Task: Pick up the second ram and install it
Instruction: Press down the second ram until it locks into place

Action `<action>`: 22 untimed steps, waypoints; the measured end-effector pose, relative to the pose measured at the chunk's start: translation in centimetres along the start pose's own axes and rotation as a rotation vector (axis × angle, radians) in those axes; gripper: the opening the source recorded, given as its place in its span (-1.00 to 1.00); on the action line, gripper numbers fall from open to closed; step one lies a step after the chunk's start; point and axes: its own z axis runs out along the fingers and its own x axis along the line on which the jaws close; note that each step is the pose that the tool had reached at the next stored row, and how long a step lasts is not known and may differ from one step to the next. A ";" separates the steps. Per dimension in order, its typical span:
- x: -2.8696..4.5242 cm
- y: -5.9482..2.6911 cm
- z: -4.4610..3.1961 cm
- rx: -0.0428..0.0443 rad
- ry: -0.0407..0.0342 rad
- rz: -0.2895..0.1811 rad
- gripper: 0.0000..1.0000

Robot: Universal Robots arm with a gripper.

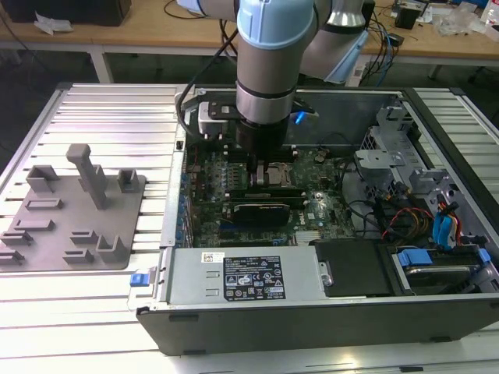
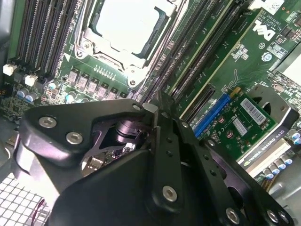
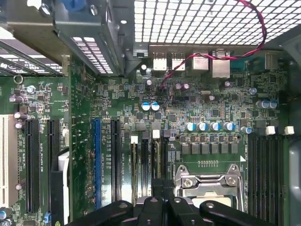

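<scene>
Surface: ribbed metal table (image 1: 78, 312), pale and level. On it, an open computer case (image 1: 312, 319) lying on its side, and toward the exterior view's left a grey fixture plate (image 1: 70, 210) with upright blocks, well apart from the arm. Behind, a wooden workbench (image 1: 117, 35) with loose cables.

Gripper (image 1: 261, 165) lowered inside the case over the motherboard (image 3: 211, 113), just beside the processor socket (image 2: 124, 28). In both wrist views, fingertips (image 2: 151, 107) drawn together to a narrow point above the memory slots (image 3: 141, 165). Closed, by appearance; cannot tell whether anything is pinched between them.

Second ram: position not determinable, the spot beneath the fingertips being hidden by the gripper body.

Edges and clearance: graphics card (image 1: 265, 210) close on the near side of the gripper; power supply (image 1: 245, 274) beyond it along the case wall. Drive cage (image 1: 386, 148) and a wiring bundle (image 1: 405, 218) toward the exterior view's right, apart from the arm. Perforated rear panel (image 3: 197, 19) with a red cable (image 3: 254, 23) across it. Open room straight above the board.
</scene>
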 end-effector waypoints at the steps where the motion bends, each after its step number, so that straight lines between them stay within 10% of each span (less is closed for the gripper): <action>1: 0.00 0.00 0.02 0.0001 -0.0002 0.000 -0.84; 5: 0.01 -0.01 0.25 0.0003 -0.0004 0.000 -0.84; 11: -0.16 0.02 -2.59 0.0003 -0.0004 0.000 -0.84; 17: -0.17 -0.19 -2.74 0.0001 -0.0003 0.000 -0.84; 22: -0.19 -2.79 -2.75 -0.0015 -0.0005 0.000 -0.84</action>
